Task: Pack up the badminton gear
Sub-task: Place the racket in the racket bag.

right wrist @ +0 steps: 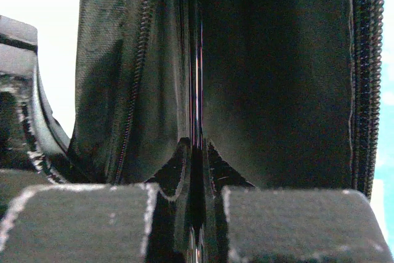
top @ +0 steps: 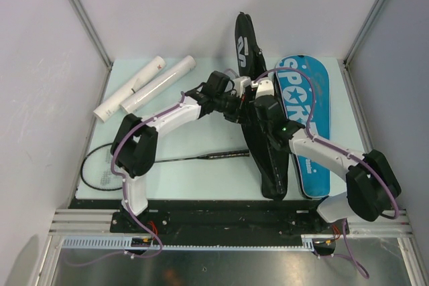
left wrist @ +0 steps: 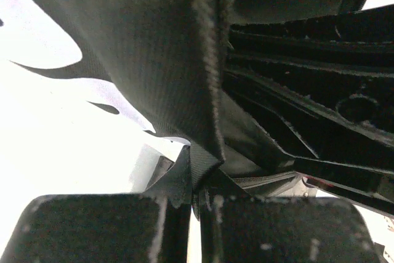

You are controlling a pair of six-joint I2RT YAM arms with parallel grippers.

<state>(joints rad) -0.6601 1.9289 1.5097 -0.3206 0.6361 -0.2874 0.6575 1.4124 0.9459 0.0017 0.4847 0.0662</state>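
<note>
white tubes (top: 157, 85) far left, racket (top: 224, 155) beside bag (top: 301, 92)

Left gripper (left wrist: 197, 204) and right gripper (right wrist: 196, 195) clamped tight, arms converging.

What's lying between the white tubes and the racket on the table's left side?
Only the left arm: its white forearm slants across the gap between the white tubes and the racket. The top view shows it.

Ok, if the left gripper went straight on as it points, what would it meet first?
The left gripper is shut on the black bag flap, so it meets that fabric at once; the right arm seems just behind, depth unclear.
</note>
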